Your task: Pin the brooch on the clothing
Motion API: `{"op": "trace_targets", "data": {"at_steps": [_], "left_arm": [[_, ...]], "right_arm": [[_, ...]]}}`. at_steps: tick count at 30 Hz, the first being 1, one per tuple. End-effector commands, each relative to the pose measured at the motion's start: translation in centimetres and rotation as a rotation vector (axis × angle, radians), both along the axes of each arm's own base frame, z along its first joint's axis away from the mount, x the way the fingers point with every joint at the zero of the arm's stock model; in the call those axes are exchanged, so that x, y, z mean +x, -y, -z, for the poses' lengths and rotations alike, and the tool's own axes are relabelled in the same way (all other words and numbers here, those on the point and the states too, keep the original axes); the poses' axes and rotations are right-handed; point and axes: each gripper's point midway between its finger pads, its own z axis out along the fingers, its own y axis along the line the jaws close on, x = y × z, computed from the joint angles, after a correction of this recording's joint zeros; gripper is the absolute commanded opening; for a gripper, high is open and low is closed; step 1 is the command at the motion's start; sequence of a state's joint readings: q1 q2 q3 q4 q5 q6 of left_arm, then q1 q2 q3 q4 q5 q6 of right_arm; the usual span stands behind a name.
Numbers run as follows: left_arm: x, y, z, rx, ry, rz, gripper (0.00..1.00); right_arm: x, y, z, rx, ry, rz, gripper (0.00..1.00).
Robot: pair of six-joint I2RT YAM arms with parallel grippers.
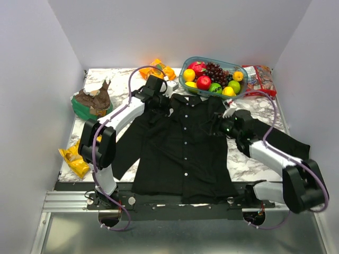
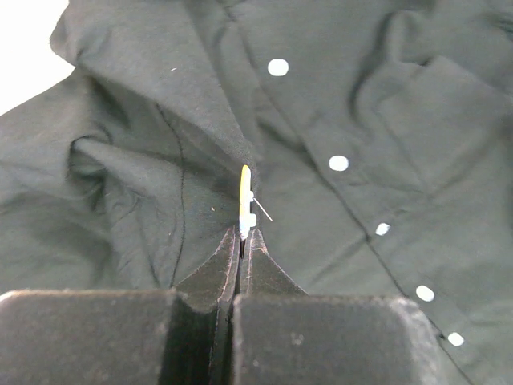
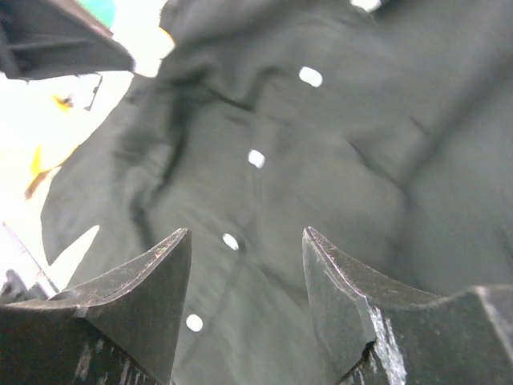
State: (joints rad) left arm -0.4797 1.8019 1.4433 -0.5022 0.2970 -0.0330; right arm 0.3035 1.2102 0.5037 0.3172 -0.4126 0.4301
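The black button-up shirt (image 1: 183, 143) lies flat on the marble table, collar at the far side, white buttons down its front. My left gripper (image 2: 243, 234) is shut on the brooch (image 2: 244, 192), a pale yellowish disc seen edge-on with its thin pin sticking out to the right. It holds the brooch just above the shirt (image 2: 361, 120) near the collar's left side. In the top view the left gripper (image 1: 161, 106) is over the shirt's upper left chest. My right gripper (image 3: 244, 241) is open and empty above the button row (image 3: 255, 158); in the top view the right gripper (image 1: 218, 127) is at the shirt's right chest.
A clear tub of fruit (image 1: 213, 77) stands at the far side behind the collar. Orange snack packets (image 1: 158, 68) lie far centre, a red packet (image 1: 259, 78) far right, a green bowl with brown items (image 1: 92, 100) at left, yellow packets (image 1: 74, 156) near left.
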Motion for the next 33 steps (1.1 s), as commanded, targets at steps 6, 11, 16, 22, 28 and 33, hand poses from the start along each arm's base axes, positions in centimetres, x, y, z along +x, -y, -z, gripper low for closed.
{"op": "trace_targets", "data": {"at_steps": [6,11,16,22,28,33], "left_arm": [[-2.2,1.8,1.1,-0.2,-0.166,0.168,0.0],[-1.8,1.1,1.9,-0.248,-0.217,0.167,0.0],[-1.7,0.5,2.3,-0.275,-0.243,0.165,0.0],[-2.0,0.6,2.8,-0.308,-0.287,0.185,0.0],[-2.2,0.6,2.5,-0.336,-0.287,0.217,0.0],[-2.2,0.6,2.3,-0.351,-0.292,0.223,0.0]], "right_arm": [[2.8,-7.7,-3.3,0.087,0.201,-0.385,0.65],[4.2,-10.0,-1.0,0.067,0.196,-0.458,0.65],[5.0,-10.5,1.7,0.047,0.147,-0.474,0.64],[6.4,-11.9,2.9,0.032,0.14,-0.494,0.64],[7.5,-12.8,3.3,0.052,0.142,-0.508,0.63],[7.6,-13.6,4.5,0.046,0.119,-0.534,0.61]]}}
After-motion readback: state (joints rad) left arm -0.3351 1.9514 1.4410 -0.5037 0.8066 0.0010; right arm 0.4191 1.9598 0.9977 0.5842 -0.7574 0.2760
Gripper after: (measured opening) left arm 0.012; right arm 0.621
